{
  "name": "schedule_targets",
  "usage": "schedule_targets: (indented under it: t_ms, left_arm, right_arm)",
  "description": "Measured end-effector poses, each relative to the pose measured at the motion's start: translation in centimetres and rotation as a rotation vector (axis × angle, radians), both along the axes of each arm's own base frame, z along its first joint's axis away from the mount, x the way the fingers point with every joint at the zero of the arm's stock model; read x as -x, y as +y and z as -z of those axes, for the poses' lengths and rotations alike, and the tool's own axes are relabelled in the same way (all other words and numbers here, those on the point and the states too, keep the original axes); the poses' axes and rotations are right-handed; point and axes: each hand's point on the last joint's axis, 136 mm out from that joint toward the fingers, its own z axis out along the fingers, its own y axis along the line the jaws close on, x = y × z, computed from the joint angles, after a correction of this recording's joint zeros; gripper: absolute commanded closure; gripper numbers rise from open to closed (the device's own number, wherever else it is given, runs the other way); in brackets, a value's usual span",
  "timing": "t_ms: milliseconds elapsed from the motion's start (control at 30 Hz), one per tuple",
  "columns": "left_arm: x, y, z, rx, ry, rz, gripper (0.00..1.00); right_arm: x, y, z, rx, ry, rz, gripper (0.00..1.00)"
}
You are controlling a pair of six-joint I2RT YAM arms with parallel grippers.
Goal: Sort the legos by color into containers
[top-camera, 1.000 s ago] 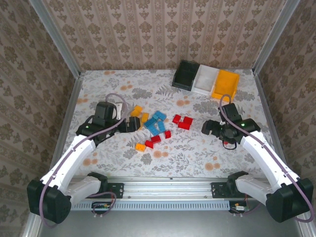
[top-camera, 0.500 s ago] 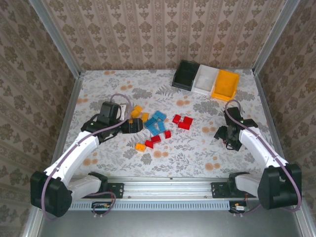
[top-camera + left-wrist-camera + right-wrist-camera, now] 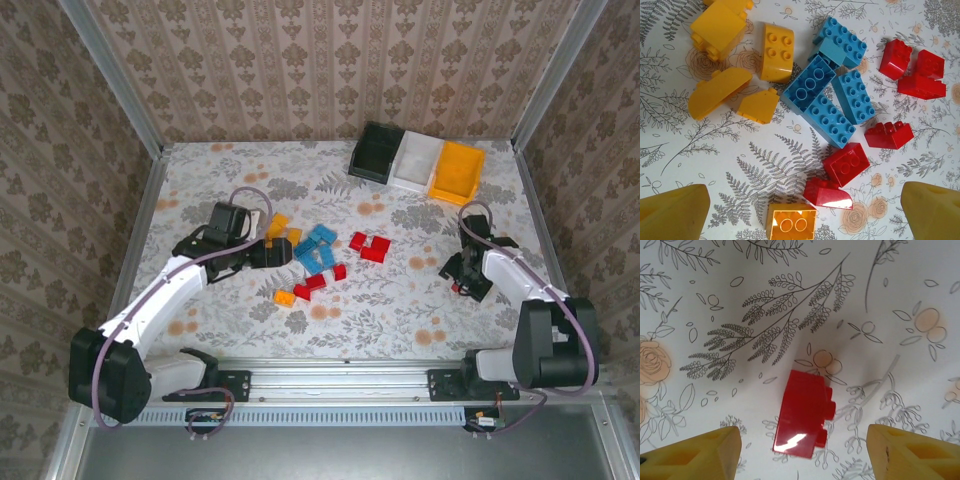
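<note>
Your small plastic bricks, orange-yellow ones (image 3: 775,52), light blue ones (image 3: 830,120) and red ones (image 3: 846,162), lie clustered mid-table on the floral tabletop (image 3: 400,310). Your left gripper (image 3: 805,210) hangs over them, spread wide and empty. A lone red brick (image 3: 805,422) lies untouched between your right gripper's (image 3: 802,445) wide-apart fingers. The black shallow plastic tray (image 3: 375,152), white tray (image 3: 415,160) and orange-yellow tray (image 3: 457,170) stand side by side at the far right.

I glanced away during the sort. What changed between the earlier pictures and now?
The right gripper drew back rightward, away from the pile of legos, its arm folding. It is open over a lone red brick. The left arm shifted slightly right, its left gripper open by the pile. The pile and the three trays did not move.
</note>
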Motion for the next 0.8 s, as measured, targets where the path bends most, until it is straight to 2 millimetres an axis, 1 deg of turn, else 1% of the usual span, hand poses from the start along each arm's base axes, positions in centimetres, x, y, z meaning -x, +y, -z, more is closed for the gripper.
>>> schedule_targets:
  t_ms: [167,300,333,367,467,533,667,800]
  left_arm:
    - [0.0,0.0,-0.1,-0.006,-0.003,0.009,0.00]
    - [0.1,0.1,0.0,-0.008,-0.001,0.008,0.00]
    - [0.1,0.1,-0.1,-0.008,-0.001,0.008,0.00]
    - [0.1,0.2,-0.1,-0.008,-0.002,0.008,0.00]
    - [0.1,0.2,-0.4,-0.003,-0.011,0.008,0.00]
    - [0.2,0.2,-0.5,0.000,-0.013,0.008,0.00]
    - [0.1,0.3,-0.5,0.003,-0.011,0.005,0.00]
    - [0.1,0.2,-0.5,0.006,-0.010,0.007,0.00]
  right_arm:
    - [-0.4,0.0,1.4,-0.005,0.030,0.016,0.45]
    - [-0.6,0.0,2.3,-0.007,0.045,0.024,0.48]
    - [-0.6,0.0,2.4,-0.007,0.047,0.024,0.50]
    - [-0.6,-0.1,2.4,-0.006,0.051,0.027,0.52]
    - [-0.5,-0.3,2.5,-0.002,0.057,0.035,0.60]
    - [-0.3,-0.4,2.5,0.001,0.061,0.038,0.62]
    - [-0.3,-0.8,2.4,0.003,0.065,0.044,0.76]
    - [-0.6,-1.0,2.2,0.005,0.056,0.032,0.78]
